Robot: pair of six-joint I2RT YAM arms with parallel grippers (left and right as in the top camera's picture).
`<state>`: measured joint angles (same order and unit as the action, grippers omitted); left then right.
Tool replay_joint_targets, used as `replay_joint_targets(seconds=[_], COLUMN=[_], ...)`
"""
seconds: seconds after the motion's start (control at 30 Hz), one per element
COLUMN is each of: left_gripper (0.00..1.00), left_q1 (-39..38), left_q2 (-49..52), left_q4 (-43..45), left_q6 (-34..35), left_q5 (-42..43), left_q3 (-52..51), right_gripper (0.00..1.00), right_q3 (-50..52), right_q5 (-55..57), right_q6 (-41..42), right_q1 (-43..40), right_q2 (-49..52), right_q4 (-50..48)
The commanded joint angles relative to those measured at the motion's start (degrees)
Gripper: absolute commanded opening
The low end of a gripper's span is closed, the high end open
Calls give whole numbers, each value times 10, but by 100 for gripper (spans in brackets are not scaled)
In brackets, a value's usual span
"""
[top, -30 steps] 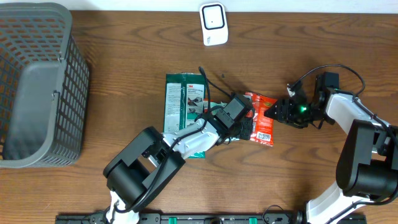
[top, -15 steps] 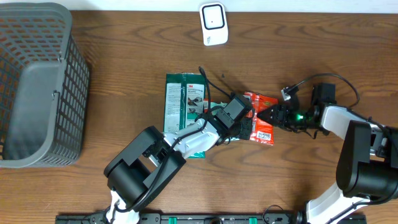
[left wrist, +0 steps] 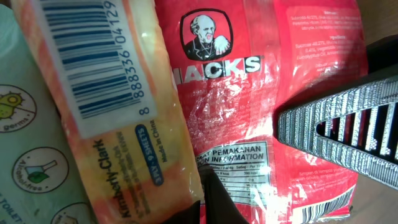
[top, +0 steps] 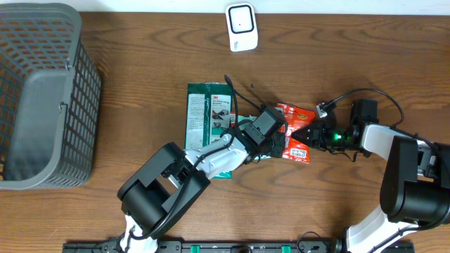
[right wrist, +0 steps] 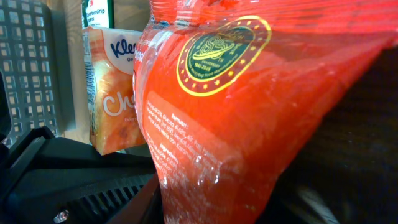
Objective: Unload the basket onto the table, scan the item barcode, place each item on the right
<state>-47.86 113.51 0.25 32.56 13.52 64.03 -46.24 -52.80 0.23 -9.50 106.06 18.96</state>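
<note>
While the left tool (top: 278,144) sits clenched tight at the 9 o'clock edge of a crinkly red plastic snack bag (top: 298,147), the right tool (top: 306,133) reaches in from 3 o'clock with its jaws astride the bag's opposite edge. Whether they press on the plastic I cannot tell, nor whether the left tool pinches anything.

The bag lies on the brown wooden surface (top: 140,70), just past centre toward 3 o'clock. Seen from the left wrist, one ribbed grey finger (left wrist: 298,134) of the right tool lies over the bag's 3 o'clock side. An orange plastic-wrapped tissue pack (left wrist: 106,93) overlaps the bag at 9 o'clock, its white barcode label (left wrist: 87,56) facing the camera.

A dark green flat retail pack (top: 205,112) lies at 9 o'clock from the left tool, partly under the left arm. The small white box-shaped scanner (top: 240,27) stands at 12 o'clock, well apart from the bag. A grey plastic mesh basket (top: 84,91) fills the 9 o'clock end.
</note>
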Motion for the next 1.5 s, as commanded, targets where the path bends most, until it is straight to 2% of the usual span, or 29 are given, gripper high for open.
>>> replay_joint_targets(seconds=[0.0, 0.2, 0.23, 0.27, 0.3, 0.43, 0.53, 0.67, 0.9, 1.2, 1.27, 1.37, 1.47], left_gripper=[8, 7, 7, 7, 7, 7, 7, 7, 7, 7, 7, 7, 8], left_q1=[-1, -1, -1, -1, -1, -1, -1, -1, -1, -1, -1, -1, -1], left_q2=[20, 19, 19, 19, 19, 19, 19, 19, 19, 19, 19, 19, 19], left_q4=[-4, -4, -4, -4, -4, -3, -3, -3, -3, -4, -4, -4, -4], left_q6=[-8, -8, -8, -8, -8, -8, -8, -8, -8, -8, -8, -8, -9], left_q5=[-14, -14, -14, -14, -14, -14, -14, -14, -14, -14, -14, -14, -14], left_q3=[-3, -3, -3, -3, -3, -3, -3, -3, -3, -3, -3, -3, -3], right_gripper=[33, 34, 39, 50, 53, 57, 62, 63, 64, 65, 59, 40, 38], right_q3=[7, 7, 6, 5, 5, 5, 5, 5, 5, 5, 5, 5, 5], right_q5=[-12, -13, -12, -11, -11, -11, -11, -10, 7, 7, -11, -22, -24], right_q6=[-5, -5, -5, -5, -5, 37, 38, 8, 8, -10, -12, -12, -12], right_q1=[2, 2, 1, -4, -10, -27, -27, -16, -5, 26, 28, 27, 17], right_q2=[7, 7, 7, 7, 7, 7, 7, 7, 9, 9, 9, 9, 8], right_q4=[1, 12, 12, 7, -5, -66, -77, -77, -101, -105, -115, -106, -91])
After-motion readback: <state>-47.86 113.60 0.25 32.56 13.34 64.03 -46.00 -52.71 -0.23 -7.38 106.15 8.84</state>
